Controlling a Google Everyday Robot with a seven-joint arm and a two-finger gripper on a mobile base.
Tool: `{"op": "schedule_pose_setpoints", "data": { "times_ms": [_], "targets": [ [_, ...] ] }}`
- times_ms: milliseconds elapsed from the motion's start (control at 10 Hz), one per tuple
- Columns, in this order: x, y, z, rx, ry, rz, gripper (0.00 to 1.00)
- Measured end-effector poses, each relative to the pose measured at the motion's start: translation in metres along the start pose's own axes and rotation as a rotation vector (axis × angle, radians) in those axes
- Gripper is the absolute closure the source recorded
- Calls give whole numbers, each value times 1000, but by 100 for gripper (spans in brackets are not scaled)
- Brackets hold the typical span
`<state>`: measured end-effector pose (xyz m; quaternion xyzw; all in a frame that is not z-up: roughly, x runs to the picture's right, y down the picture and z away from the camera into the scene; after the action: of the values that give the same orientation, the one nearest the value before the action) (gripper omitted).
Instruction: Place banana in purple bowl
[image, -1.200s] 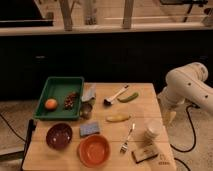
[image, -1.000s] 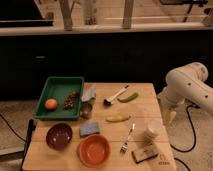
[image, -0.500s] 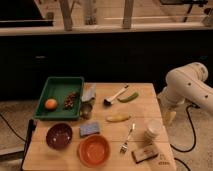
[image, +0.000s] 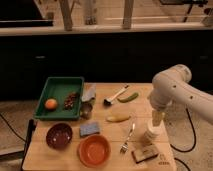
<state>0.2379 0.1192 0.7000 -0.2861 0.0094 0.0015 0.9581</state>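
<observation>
I see my gripper (image: 157, 118) at the right, jaws wide apart and holding nothing. The banana (image: 118, 118) lies mid-table (image: 112, 107), just to its left, with its long axis left-right. The purple bowl (image: 59, 135) is further left and nearer.

Matt pale wood on the table (image: 44, 159), glossy orange bowl (image: 94, 150) lower centre, smooth dark purple bowl (image: 59, 136) left of it, matt-skinned banana (image: 118, 118) mid-frame, metal fork (image: 127, 139) glinting, and the gripper (image: 157, 118), pale and smooth, right of centre.
</observation>
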Motion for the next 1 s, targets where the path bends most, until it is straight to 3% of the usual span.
{"op": "schedule_pose_setpoints", "data": {
  "times_ms": [300,500,1000],
  "targets": [
    [-7,0,11,-3,-1,-33,20],
    [-36,-4,20,-9,-10,-66,20],
    [-72,-8,52,-23,-35,-134,20]
  ]
}}
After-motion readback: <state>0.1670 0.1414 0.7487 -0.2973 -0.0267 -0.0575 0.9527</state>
